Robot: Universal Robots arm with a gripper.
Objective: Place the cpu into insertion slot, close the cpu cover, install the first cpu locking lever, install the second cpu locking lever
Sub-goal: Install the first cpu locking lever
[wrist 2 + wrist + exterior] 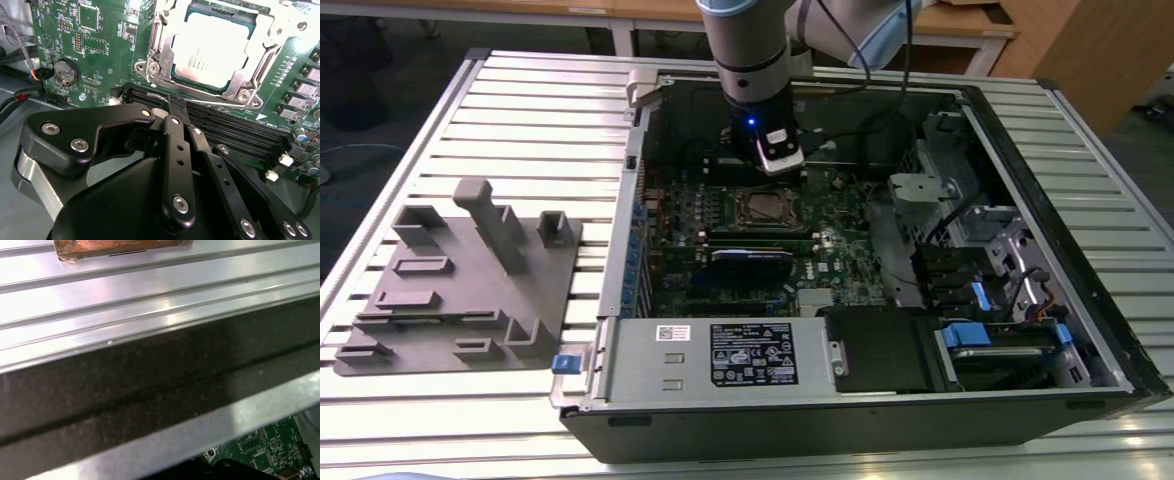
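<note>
The cpu [210, 47], a silvery-grey square chip, lies in the insertion slot [765, 207] on the green motherboard [95, 60]. The cpu cover [161, 50], a silver metal frame, lies flat around the chip. A thin silver lever rod [220, 101] runs along the socket edge nearest my fingers. In the second wrist view my gripper [176, 105] is shut with nothing between its black fingers. Its tip hovers just beside that edge of the socket. In the exterior view the gripper [781, 165] hangs over the board just behind the socket.
Long black memory slots [235, 135] lie beside the socket and a coin battery [66, 71] sits further off. The open case wall [150, 390] is close by. In the exterior view, a grey fixture plate [460, 280] stands at left, and a power supply [720, 355] and a drive cage [987, 335] at the front.
</note>
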